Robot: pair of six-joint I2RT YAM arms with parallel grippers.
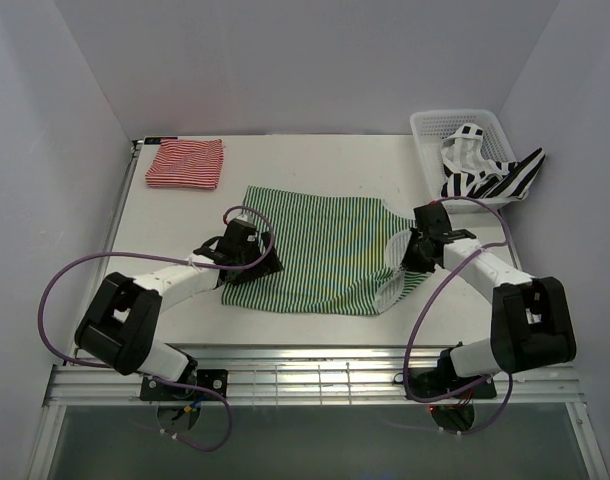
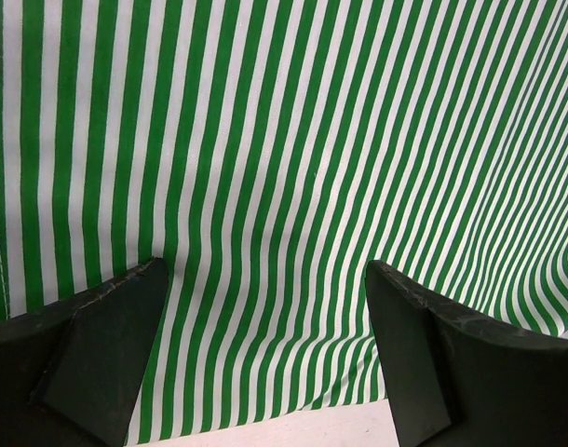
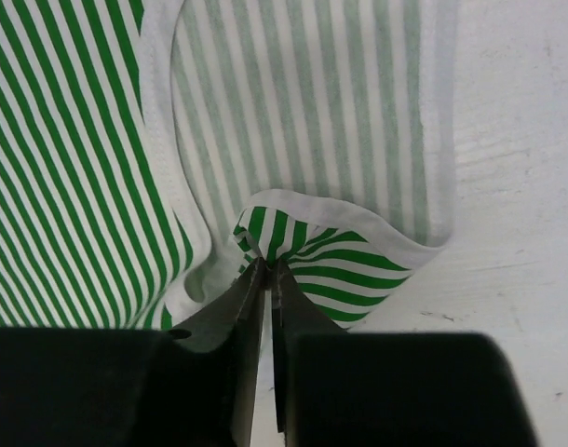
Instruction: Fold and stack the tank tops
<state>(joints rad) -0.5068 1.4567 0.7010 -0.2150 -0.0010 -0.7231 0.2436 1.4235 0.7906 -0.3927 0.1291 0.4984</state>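
The green-and-white striped tank top [image 1: 320, 250] lies spread flat in the middle of the table. My left gripper [image 1: 268, 262] stands open at its left hem, one finger [image 2: 88, 335] on each side over the striped cloth [image 2: 293, 186]. My right gripper [image 1: 410, 255] is shut on a bunched shoulder strap of the green top [image 3: 293, 247] at its right end. The red-and-white tank top [image 1: 185, 163] lies folded at the back left. The black-and-white tank top [image 1: 485, 170] hangs out of the white basket [image 1: 430, 125].
The white lattice basket stands at the back right corner of the white table [image 1: 285, 160]. Purple cables [image 1: 55, 290] loop beside both arms. Grey walls close in the table on three sides.
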